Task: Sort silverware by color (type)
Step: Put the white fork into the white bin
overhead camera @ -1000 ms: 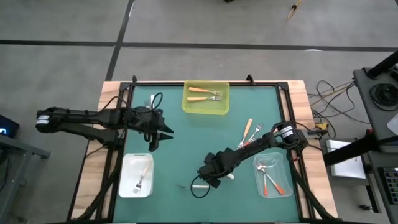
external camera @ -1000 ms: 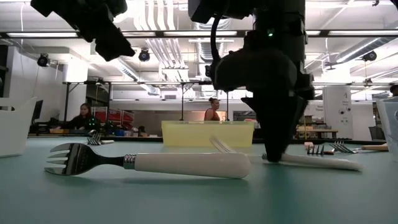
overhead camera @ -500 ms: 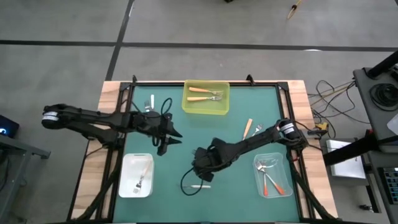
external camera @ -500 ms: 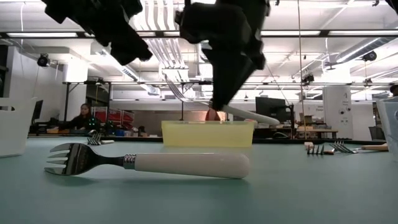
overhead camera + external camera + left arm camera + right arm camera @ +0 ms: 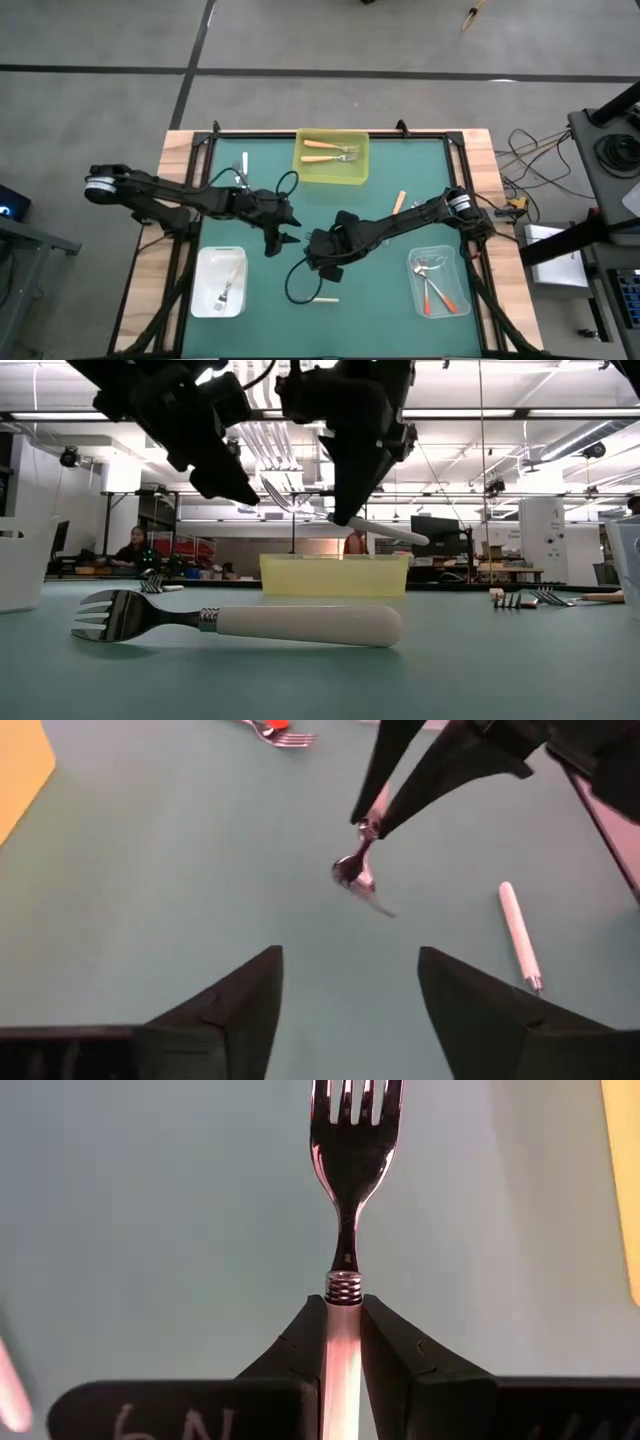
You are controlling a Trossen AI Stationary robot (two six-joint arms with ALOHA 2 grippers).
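White-handled fork (image 5: 343, 1230) clamped by its handle in right pincer (image 5: 343, 1342), held above worktop (image 5: 400, 300). Left pincer (image 5: 350, 985) close by, spread wide, empty.

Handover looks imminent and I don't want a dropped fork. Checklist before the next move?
1. Right gripper shut on held fork: ok, clamped at the handle's top.
2. Left gripper open: ok.
3. Held fork clear of the table: ok, low view shows it in the air.
4. Held fork between left fingers: not ok, it hangs ahead of them.
5. White tray has room: ok, one fork inside.
6. Spare fork out of the path: ok, flat on the table.
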